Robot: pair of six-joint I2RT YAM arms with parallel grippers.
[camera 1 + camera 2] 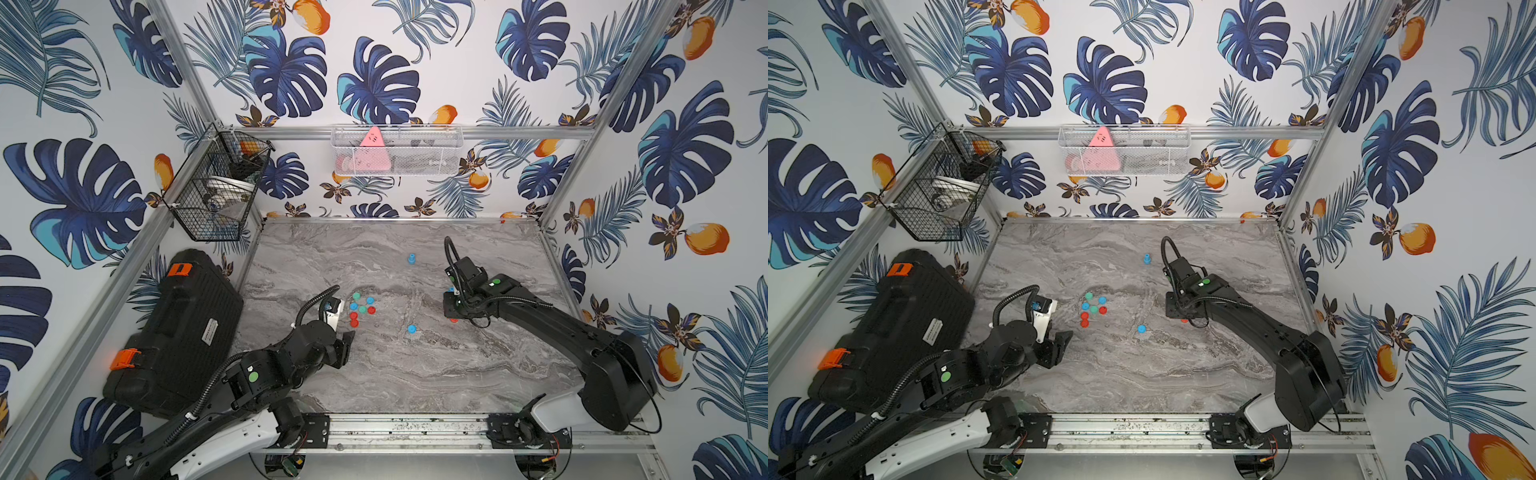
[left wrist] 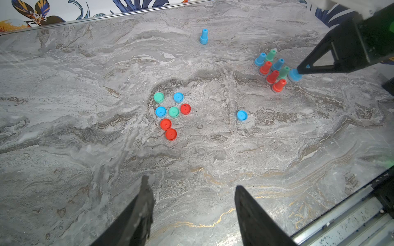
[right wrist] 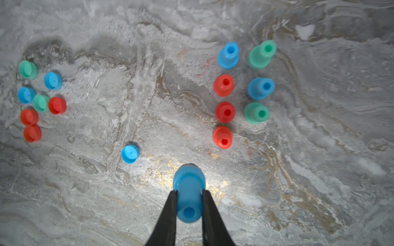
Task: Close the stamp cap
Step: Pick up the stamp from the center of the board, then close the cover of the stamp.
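Right wrist view: right fingers (image 3: 168,213) clamp the blue stamp (image 3: 189,181) by its neck, base flared; left fingers (image 2: 249,213) apart, empty.

Grey marble-pattern table (image 1: 415,374). Near the middle, a tight bunch of seven loose caps (image 2: 173,111) lies flat on the surface: two green, two blue, three red, several of them touching. One more blue cap (image 2: 242,115) lies alone, well apart from the bunch, toward the right. Further right, seven stamps (image 3: 223,85) stand upright close together in two short rows: three red, two blue, two green. A lone blue stamp (image 2: 204,36) stands upright nearer the back edge, apart from everything else.
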